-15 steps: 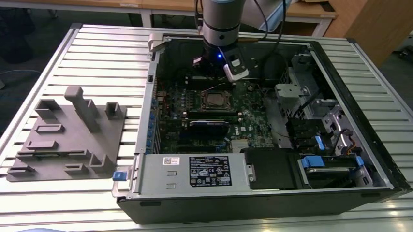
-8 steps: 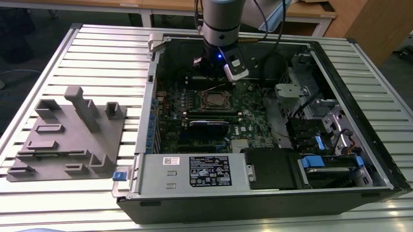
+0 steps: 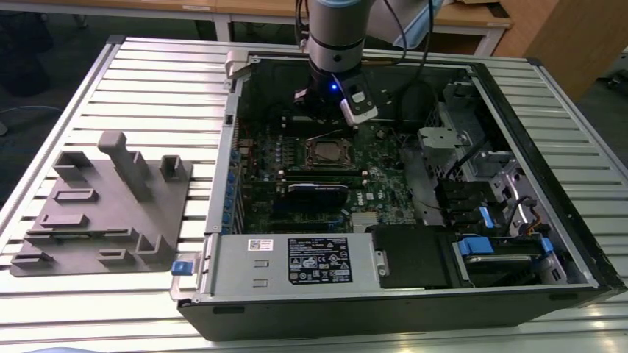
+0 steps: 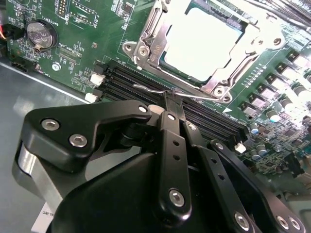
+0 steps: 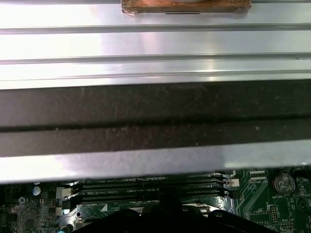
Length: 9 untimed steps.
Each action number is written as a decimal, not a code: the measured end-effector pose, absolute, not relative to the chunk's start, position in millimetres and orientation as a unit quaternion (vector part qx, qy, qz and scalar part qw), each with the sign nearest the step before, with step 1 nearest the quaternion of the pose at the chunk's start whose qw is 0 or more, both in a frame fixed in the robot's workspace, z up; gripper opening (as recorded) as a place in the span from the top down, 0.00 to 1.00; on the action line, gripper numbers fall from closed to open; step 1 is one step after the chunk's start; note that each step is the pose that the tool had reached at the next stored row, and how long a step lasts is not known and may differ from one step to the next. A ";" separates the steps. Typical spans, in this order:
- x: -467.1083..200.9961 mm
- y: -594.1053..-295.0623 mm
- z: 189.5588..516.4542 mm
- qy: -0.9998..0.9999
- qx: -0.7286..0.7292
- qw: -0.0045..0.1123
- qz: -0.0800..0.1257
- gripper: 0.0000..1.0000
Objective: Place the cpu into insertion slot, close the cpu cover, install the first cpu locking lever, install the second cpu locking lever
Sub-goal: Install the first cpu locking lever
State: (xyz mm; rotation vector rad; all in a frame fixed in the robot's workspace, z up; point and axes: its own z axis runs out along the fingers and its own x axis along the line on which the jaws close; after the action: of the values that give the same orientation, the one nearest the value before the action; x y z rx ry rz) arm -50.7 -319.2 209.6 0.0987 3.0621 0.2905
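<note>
Slatted aluminium forms the surface (image 3: 157, 81), and an open computer case (image 3: 393, 309) lies on it with a grey moulded fixture (image 3: 103, 202) just beside it on the exterior view's left. The arm reaches down into the far part of the case, with the gripper (image 3: 322, 118) just beyond the insertion slot (image 3: 312, 153) on the green board.

In the second wrist view the cpu (image 4: 204, 41) sits in the slot, its pale metal top showing through the cut-out of the cpu cover (image 4: 146, 46), which lies flat over it. The gripper (image 4: 171, 97) has its fingers (image 4: 170, 145) drawn together, and their tip meets a thin wire locking lever (image 4: 146, 89) that runs along the socket's edge above the black memory slots (image 4: 121, 77). Whether the wire is pinched or only touched cannot be told. A coin battery (image 4: 39, 35) sits well apart on the board.
</note>
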 end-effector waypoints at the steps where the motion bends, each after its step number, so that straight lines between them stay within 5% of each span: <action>1: -50.6 -318.9 209.4 0.995 0.032 0.032 0.094 0.89; 9: -47.4 -318.4 208.7 0.995 0.032 0.032 0.094 0.89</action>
State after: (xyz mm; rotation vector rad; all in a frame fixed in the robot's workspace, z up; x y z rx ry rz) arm -47.4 -318.4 208.7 0.0994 3.0622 0.2894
